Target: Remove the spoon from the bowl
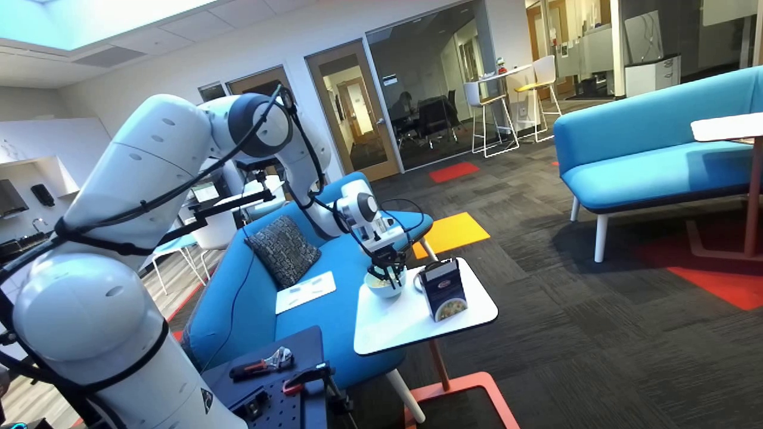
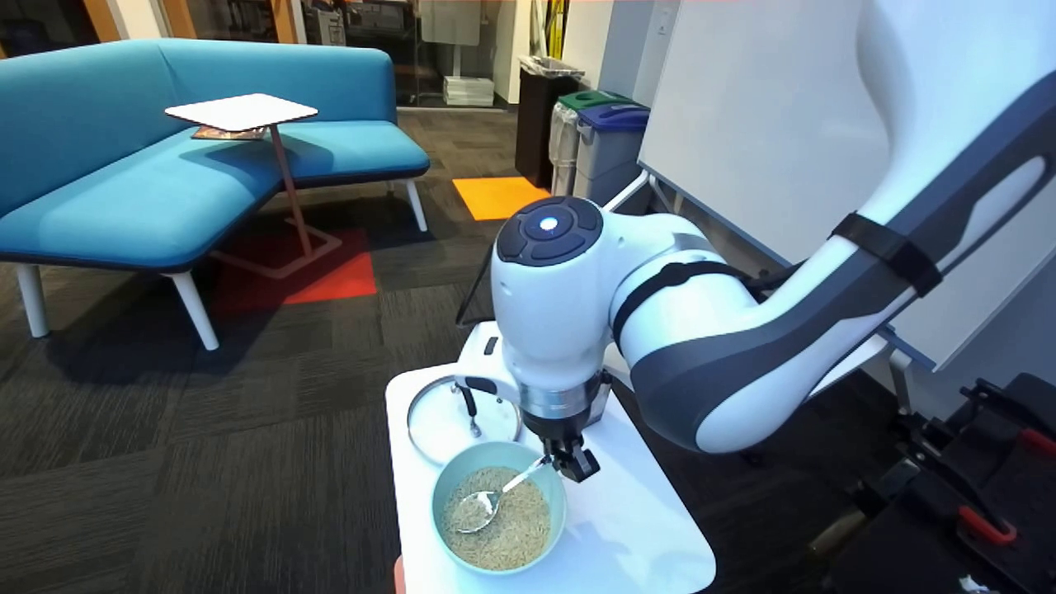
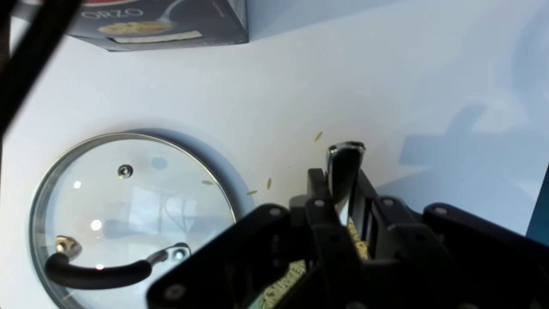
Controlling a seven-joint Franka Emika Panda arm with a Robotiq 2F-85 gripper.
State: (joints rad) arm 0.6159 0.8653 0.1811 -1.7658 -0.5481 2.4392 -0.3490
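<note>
Spoon [image 2: 492, 500] at lower centre in an exterior view, head down-left in the grain [image 2: 516, 538] inside the bowl [image 2: 446, 487], and its long axis slants up and right, over the rim, straight to the gripper [image 3: 342, 182]! Wrist view, right of centre: fingers nearly together, only the handle between them, its end showing beyond their tips. Looks like a hold to me; next should come a lift, head clear of that rim.
</note>
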